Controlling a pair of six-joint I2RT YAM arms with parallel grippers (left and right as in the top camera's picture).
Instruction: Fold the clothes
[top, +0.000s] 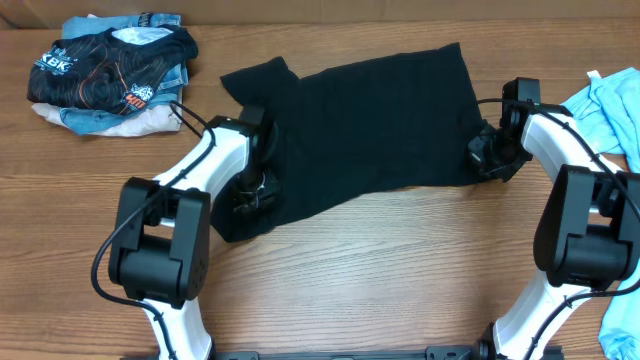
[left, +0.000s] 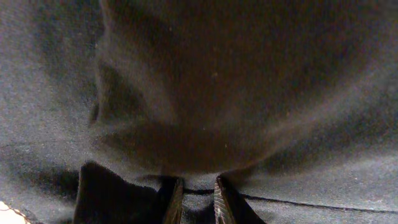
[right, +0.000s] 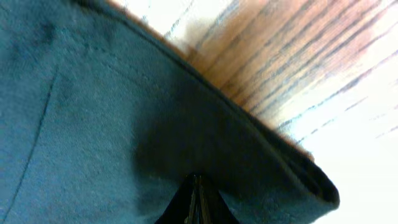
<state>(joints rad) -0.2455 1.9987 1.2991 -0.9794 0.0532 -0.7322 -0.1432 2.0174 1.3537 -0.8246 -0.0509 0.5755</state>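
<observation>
A wooden bench (top: 400, 270) with a warm brown, streaked grain fills nearly the whole overhead view. Only a plain tan strip shows beyond its far edge, so little of the room can be made out.

The black T-shirt (top: 370, 120) lies spread across the middle of the bench, slightly askew, one sleeve pointing toward the far left. Its near left corner reaches down beside the left arm.

The left claw (top: 250, 195) sits on the shirt's left part. In the left wrist view its fingers (left: 173, 202) stand close together with a ridge of black cloth pinched between them, and the fabric bulges up just ahead of them.

The right claw (top: 487, 155) rests at the shirt's right edge. In the right wrist view its tips are pressed together against the cloth just inside the stitched hem, with bare wood beyond. Whether any cloth is caught between them I cannot tell.

At the far left corner lies a heap of clothes: a printed black shirt (top: 100, 70) on top of a denim piece (top: 160, 25). A pale blue garment (top: 610, 110) lies at the right edge, well apart from the T-shirt.
</observation>
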